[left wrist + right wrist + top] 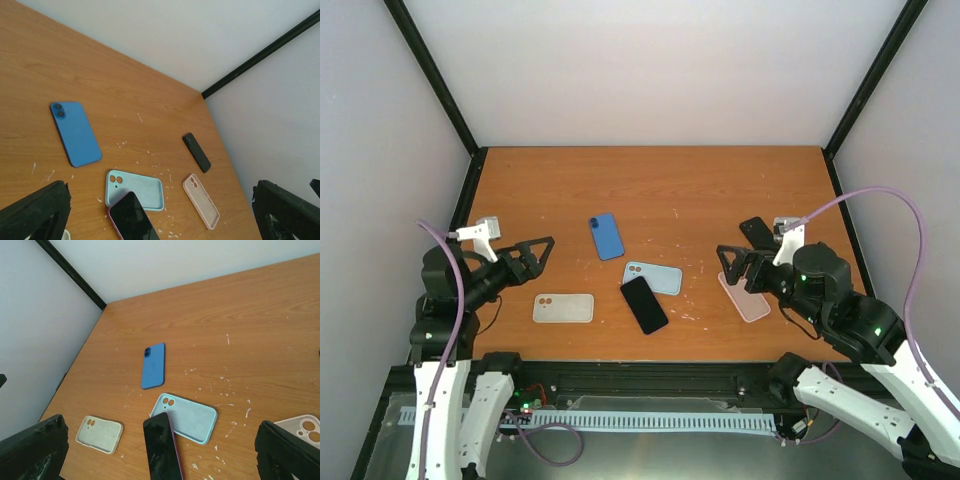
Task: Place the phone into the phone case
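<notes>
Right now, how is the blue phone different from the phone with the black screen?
The blue phone lies back up, its two camera lenses showing; the black-screen phone lies screen up. The blue phone sits alone on bare wood; the black-screen phone rests partly on the light blue case. Both are slim rectangles lying on the table.

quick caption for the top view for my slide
Open left fingers and right fingers flank blue phone, screen-up phone overlapping light blue case, cream case, pink case and black phone.
</notes>
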`<state>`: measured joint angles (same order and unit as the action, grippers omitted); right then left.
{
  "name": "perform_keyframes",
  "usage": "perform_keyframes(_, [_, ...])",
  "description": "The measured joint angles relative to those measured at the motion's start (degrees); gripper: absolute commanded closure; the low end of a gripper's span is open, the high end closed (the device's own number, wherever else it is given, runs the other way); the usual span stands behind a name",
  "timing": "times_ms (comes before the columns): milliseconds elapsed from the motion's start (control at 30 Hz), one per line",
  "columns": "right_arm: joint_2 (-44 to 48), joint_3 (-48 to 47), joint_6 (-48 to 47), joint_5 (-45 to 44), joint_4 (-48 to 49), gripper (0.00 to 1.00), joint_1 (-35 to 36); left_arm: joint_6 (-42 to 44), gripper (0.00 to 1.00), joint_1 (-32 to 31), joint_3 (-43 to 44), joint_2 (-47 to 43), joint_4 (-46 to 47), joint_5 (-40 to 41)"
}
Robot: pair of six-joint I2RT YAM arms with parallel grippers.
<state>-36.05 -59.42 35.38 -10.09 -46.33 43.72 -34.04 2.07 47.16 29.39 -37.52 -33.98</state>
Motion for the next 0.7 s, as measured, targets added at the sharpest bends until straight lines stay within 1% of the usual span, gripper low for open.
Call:
perform_keyframes(233, [-0.3,2.1,1.2,-0.2,-0.6,0.00,0.4,-0.3,0.00,1.4,-1.6,0.2,-1.0,-3.9])
perform_keyframes(367, [-1.4,4.3,1.2,-0.2,-0.4,0.00,0.6,-1.7,0.01,1.7,-3.3,2.1,-1.1,-5.0])
perform_keyframes(467, [-3.3,5.9,1.2,-0.2,-0.2,0.00,0.7,-3.6,0.06,1.9,-4.9,5.1,-1.6,-4.7])
perform_keyframes(500, [-4.1,6.3,1.1,-0.2,-0.1,0.00,0.7,-4.5,0.10,1.9,-5.5,6.4,-2.0,-4.3])
perform_keyframes(567, [-5.8,7.1,1.1,0.0,0.3,0.02,0.7,-6.7,0.22,2.0,-6.8,8.1,-2.6,-2.6])
perform_keyframes(600, [-6.6,7.6,1.0,0.2,0.7,0.04,0.7,-8.1,0.24,2.1,-7.5,8.7,-2.8,-1.7])
perform_keyframes(700, [-9.1,9.7,0.6,1.0,2.7,0.12,0.7,-11.8,0.27,2.1,-10.8,8.8,-3.2,2.2])
